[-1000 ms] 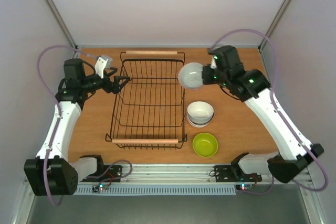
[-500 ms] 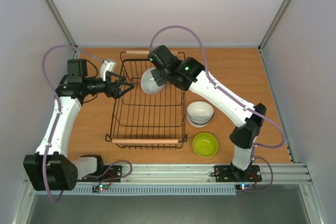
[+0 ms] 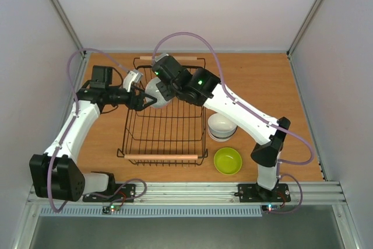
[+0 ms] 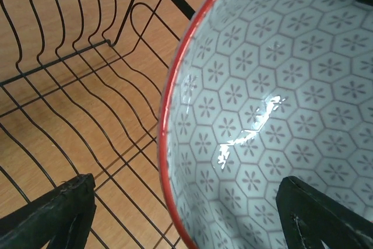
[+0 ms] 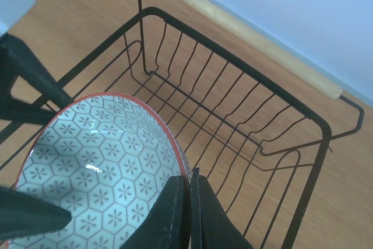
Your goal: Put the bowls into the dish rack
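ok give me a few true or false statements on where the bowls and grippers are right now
1. The right gripper pinches the rim of the patterned bowl. True.
2. The green bowl lies inside the dish rack. False: it sits on the table, off the rack's near right corner.
3. The left gripper is open. True.
4. The patterned bowl has a blue rim. False: the rim is red.

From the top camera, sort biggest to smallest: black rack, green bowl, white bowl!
1. The dish rack, by far.
2. The green bowl and the white bowl look alike; the right arm covers part of the white one, so no ranking.
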`<state>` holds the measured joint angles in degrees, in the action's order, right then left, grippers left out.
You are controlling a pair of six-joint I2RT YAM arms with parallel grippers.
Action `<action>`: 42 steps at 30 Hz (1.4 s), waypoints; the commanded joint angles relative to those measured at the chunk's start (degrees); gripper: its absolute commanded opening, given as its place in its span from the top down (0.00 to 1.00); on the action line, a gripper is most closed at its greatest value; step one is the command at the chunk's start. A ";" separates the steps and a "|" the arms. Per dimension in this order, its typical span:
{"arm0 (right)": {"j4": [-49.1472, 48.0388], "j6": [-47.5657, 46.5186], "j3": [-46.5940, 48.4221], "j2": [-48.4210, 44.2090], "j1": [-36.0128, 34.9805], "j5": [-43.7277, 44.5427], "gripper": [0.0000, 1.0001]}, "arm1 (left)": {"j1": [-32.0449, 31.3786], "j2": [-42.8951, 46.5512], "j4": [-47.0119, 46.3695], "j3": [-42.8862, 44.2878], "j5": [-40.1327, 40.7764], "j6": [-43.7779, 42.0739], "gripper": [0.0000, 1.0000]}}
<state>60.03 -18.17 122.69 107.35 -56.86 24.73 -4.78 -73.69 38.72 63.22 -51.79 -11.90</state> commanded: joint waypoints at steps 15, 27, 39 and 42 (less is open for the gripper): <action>-6.06 1.14 -7.29 -4.72 -1.67 -0.80 0.90 | -1.29 -1.84 -1.74 -3.22 -1.12 -4.57 1.00; -29.41 11.55 -40.87 -27.66 5.53 -40.47 0.04 | 0.43 -9.81 7.19 -1.27 -17.55 -14.48 1.00; -36.33 16.64 -48.63 -26.98 5.27 -44.60 0.01 | 2.44 -6.49 15.23 -0.69 -25.59 -24.73 1.00; -38.63 17.96 -49.33 -25.64 5.27 -46.97 0.02 | 2.87 -6.12 16.43 -0.66 -26.52 -26.10 1.00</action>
<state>25.82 -2.87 74.41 80.09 -51.22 -18.94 -2.55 -81.65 52.10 60.34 -72.03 -34.09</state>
